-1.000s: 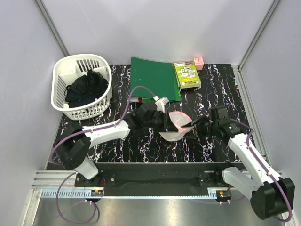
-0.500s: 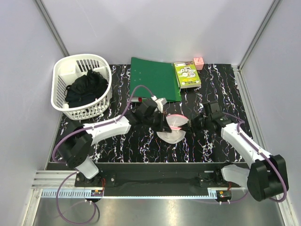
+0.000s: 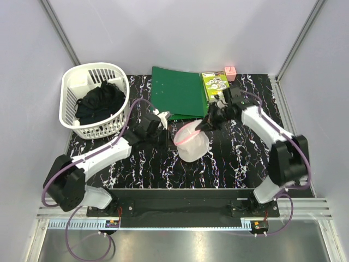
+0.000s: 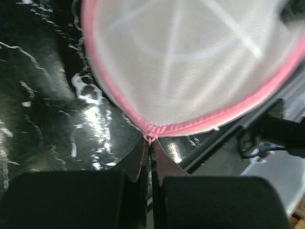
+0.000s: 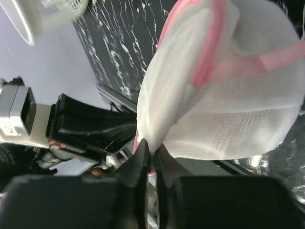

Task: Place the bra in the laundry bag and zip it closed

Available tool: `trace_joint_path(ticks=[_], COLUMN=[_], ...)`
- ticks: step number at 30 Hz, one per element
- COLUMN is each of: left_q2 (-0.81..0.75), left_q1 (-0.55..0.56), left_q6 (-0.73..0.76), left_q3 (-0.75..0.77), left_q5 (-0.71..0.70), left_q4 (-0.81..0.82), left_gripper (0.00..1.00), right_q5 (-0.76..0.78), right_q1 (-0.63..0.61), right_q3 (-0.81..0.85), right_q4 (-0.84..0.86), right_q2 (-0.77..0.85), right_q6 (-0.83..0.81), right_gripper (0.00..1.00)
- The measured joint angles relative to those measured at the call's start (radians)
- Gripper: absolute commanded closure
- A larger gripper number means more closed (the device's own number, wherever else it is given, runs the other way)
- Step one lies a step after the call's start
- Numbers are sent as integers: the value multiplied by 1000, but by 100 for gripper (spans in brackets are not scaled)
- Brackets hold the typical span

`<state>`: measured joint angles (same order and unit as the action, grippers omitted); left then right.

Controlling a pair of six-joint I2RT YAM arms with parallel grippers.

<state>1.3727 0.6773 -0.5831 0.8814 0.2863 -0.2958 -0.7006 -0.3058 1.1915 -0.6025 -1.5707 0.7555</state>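
Black marbled tabletop (image 3: 245, 158): near its centre the laundry bag (image 3: 193, 144) is gripped at its rim, clenched by the left fingers (image 4: 137, 161) at 10 o'clock and the right fingers (image 5: 138, 166) at 1 o'clock.

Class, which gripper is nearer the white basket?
Left. The left gripper pinches the laundry bag on the side facing the white basket; the right gripper holds the bag's opposite edge, farther off.

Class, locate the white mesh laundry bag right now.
Top view: the laundry bag is mid-table, in front of the green folder, gripped by the left pincer and right pincer.
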Motion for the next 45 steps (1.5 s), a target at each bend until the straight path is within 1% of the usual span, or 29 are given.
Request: trace_joint_path(ticks=[1, 2, 3, 4, 5, 8, 12, 14, 15, 17, 19, 22, 25, 26, 28, 29, 30, 32, 36, 42, 45], left_q2=[-13, -25, -31, -32, -28, 1, 82, 120, 130, 142, 143, 143, 143, 143, 143, 143, 142, 137, 102, -52, -89], left_q1=[3, 10, 19, 31, 43, 83, 117, 127, 129, 130, 131, 131, 132, 132, 132, 132, 132, 129, 94, -88, -123], left_q6=[-11, -27, -46, -70, -91, -166, -241, -263, -267, -277, -283, -286, -286, -286, -285, -284, -281, -270, -234, -140, -92], left_q3=[-8, -15, -20, -20, -20, -20, -11, -3, 0, 10, 19, 30, 33, 33, 33, 33, 33, 33, 30, -59, -61], left_q5=[7, 21, 34, 49, 61, 87, 100, 101, 103, 103, 104, 106, 111, 112, 115, 115, 115, 112, 103, 49, 31], left_q4=[11, 26, 48, 74, 106, 206, 292, 309, 311, 316, 323, 331, 335, 335, 335, 335, 332, 316, 244, 75, 11], left_gripper=[100, 100, 100, 100, 100, 100, 100, 100, 100, 100, 100, 100, 100, 100, 100, 100, 100, 100, 100, 100, 100], right_q5=[-6, 2, 27, 58, 94, 207, 297, 301, 294, 260, 219, 182, 176, 176, 176, 176, 177, 182, 182, 142, 90], right_q1=[-5, -13, -22, -29, -33, -32, -27, -26, -26, -26, -30, -50, -77, -89, -99, -101, -103, -105, -103, -66, -64], right_q3=[61, 148, 251, 323, 370, 380, 296, 228, 198, 103, -12, -105, -108, -108, -106, -106, -105, -105, -98, -8, 45], right_q4=[-35, -90, -146, -175, -201, -280, -348, -367, -362, -320, -241, -156, -81, -58, -24, -12, -2, 9, 5, -13, -20], right_q2=[-46, -105, -171, -215, -241, -229, -128, -35, 3, 100, 185, 204, 149, 135, 113, 104, 97, 84, 65, 35, 5], right_q6=[-39, -89, -139, -171, -194, -224, -209, -173, -153, -80, 13, 102, 129, 133, 143, 145, 147, 148, 114, -6, -76], right_gripper=[67, 51, 40, 33, 22, 13, 12, 17, 24, 28, 31, 31, 37, 51, 62, 72, 79, 100, 100, 100, 100])
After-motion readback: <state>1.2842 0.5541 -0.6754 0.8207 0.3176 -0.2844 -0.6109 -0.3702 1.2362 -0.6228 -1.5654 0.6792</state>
